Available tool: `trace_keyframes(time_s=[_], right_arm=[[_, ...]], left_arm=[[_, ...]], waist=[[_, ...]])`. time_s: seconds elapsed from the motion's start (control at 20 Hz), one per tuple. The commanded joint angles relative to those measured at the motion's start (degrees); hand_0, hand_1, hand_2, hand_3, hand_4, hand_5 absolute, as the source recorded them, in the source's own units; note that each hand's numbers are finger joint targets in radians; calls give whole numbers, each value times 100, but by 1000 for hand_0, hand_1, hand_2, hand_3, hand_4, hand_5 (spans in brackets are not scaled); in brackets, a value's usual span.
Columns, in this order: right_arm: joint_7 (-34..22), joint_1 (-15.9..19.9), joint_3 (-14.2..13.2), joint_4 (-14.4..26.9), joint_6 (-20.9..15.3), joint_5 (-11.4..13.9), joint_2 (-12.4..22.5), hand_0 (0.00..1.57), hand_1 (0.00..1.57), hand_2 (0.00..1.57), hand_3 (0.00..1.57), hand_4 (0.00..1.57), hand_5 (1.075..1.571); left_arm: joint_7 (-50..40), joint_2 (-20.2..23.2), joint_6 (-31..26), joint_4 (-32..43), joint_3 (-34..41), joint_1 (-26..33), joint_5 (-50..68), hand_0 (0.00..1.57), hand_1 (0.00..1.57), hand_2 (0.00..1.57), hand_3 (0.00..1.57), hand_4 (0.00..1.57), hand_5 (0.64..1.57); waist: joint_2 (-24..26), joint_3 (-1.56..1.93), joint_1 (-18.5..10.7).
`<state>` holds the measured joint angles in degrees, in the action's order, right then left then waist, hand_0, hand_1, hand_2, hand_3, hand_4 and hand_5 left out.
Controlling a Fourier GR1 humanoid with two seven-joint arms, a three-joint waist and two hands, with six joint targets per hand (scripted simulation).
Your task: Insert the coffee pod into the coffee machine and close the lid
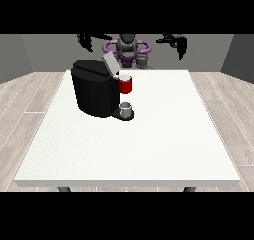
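A black coffee machine [96, 92] with raised lid [110, 63] stands at the white tabletop's [149, 145] ten o'clock, both robot hands [85, 39] [178, 44] raised behind it, finger positions unclear.

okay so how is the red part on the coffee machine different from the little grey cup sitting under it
The red part is bright red and sits high on the side of the black coffee machine, just below the raised lid. The grey cup is dull grey and stands low, on the machine's base near the table. The red part looks somewhat larger than the grey cup. Both are small, rounded and upright, one directly above the other.
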<state>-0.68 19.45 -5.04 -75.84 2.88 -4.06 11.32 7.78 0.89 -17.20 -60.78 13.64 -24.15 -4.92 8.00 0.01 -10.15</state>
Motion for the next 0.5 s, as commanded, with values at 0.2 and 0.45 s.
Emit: trace_keyframes(time_s=[0.2,0.45], right_arm=[[147,435,28,522,149,-17,-168,0,0,0,0,0,1571],[378,601,-97,969,186,21,-153,0,0,0,0,0,1571]], left_arm=[[-212,-82,501,-869,-275,454,332,0,0,0,0,0,1571],[-686,119,355,-1639,-323,838,420,0,0,0,0,0,1571]], waist=[[-521,0,231],[-569,0,215]])
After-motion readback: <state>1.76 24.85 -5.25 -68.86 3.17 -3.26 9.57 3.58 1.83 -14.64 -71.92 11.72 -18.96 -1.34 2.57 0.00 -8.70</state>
